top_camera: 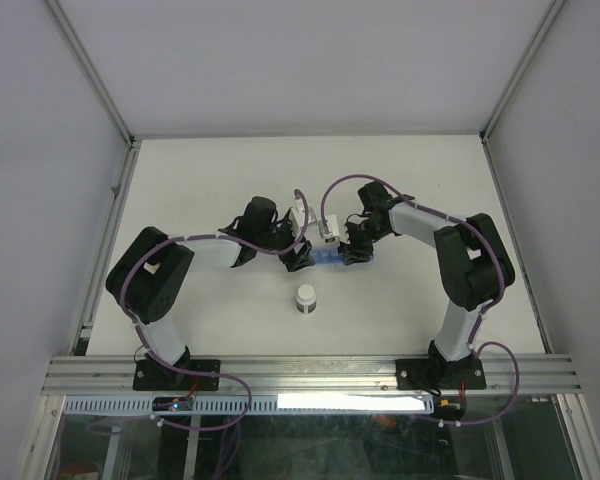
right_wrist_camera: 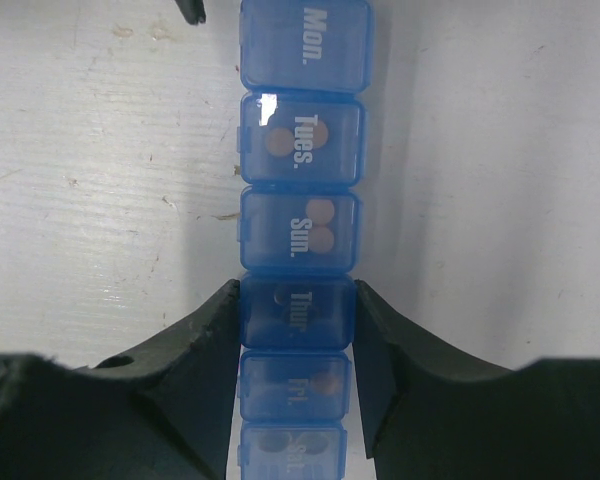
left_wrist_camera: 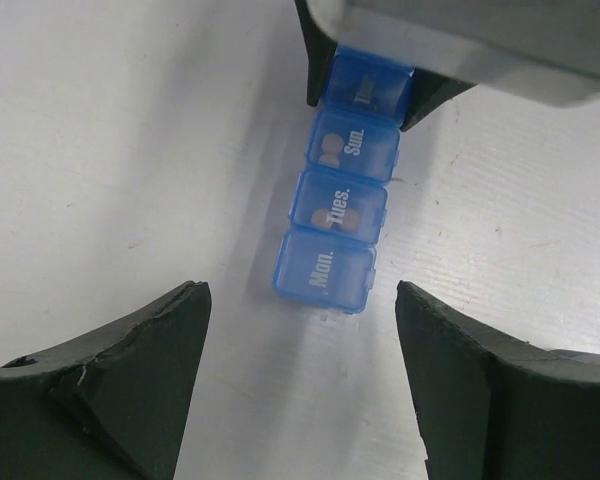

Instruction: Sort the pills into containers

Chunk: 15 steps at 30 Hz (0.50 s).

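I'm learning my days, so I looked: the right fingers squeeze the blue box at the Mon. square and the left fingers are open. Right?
Not quite. The right fingers squeeze the box at the Thur. square, not Mon.; the right wrist view shows it. The left fingers are open, as you said.

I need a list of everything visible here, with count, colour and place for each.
pill organiser: one, translucent blue, mid-table, lids shut.
pills: four clear, orange-brown, two under Tues., two under Sun.; other lids too dim to count.
vial: one, white cap, between the pill organiser and the arm bases.
table: one, white, under everything.
left gripper: one, black, open, fingers either side of the Mon. end, not touching.
right gripper: one, black, shut on the pill organiser at Thur.
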Tool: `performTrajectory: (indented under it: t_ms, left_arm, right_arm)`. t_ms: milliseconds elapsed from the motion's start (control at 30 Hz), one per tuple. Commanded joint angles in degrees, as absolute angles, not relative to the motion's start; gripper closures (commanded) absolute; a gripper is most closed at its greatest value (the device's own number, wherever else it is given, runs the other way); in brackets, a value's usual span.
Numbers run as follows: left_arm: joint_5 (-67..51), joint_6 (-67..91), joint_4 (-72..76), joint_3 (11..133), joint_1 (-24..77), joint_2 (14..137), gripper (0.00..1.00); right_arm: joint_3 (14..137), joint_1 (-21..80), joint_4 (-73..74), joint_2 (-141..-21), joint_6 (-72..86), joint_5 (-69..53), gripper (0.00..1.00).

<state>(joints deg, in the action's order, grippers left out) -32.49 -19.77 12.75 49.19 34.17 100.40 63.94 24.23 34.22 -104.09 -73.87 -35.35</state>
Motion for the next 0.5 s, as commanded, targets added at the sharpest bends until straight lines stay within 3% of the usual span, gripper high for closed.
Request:
performTrajectory:
  t_ms: [0, 467]
  left_arm:
    - [-32.25, -22.24, 11.84, 52.12, 34.64, 101.41, 0.24]
    - [-27.28, -19.22, 12.83, 53.42, 34.76, 101.1, 0.31]
  right_arm:
    - [63.94, 24.92, 36.17, -105.73, -74.62, -34.63, 0.75]
    - [64.06, 24.96, 36.62, -105.87, -74.71, -34.63, 0.75]
